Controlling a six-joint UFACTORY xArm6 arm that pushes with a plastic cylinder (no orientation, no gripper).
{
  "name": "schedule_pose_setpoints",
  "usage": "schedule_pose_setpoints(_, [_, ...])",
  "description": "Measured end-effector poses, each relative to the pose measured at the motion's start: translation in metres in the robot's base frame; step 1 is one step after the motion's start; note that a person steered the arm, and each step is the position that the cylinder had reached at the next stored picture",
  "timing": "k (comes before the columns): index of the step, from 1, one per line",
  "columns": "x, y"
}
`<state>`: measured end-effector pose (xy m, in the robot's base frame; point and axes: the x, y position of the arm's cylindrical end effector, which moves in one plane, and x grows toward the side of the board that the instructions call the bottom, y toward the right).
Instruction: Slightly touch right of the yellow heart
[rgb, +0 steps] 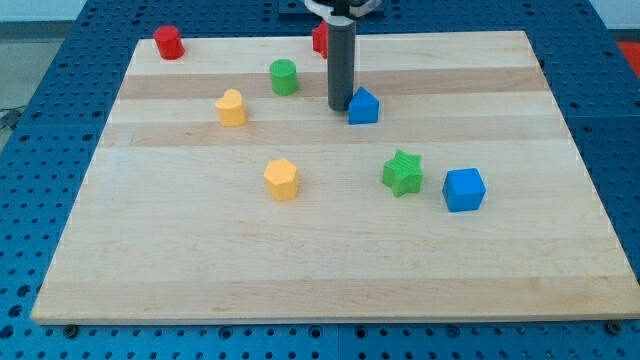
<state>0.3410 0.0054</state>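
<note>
The yellow heart (231, 107) lies on the wooden board (320, 260) in the upper left part. My tip (340, 108) rests on the board well to the right of the heart, apart from it. The tip stands right against the left side of a blue house-shaped block (364, 106). A green cylinder (284, 76) sits between the heart and the rod, a little higher in the view.
A second yellow block, hexagon-like (282, 179), lies below the heart. A green star (403, 172) and a blue cube (464, 189) lie at the right. A red cylinder (168, 42) sits at the top left corner; a red block (319, 40) is partly hidden behind the rod.
</note>
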Motion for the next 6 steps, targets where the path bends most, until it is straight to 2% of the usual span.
schedule_pose_setpoints(2, [0.017,-0.018])
schedule_pose_setpoints(6, [-0.006,-0.096])
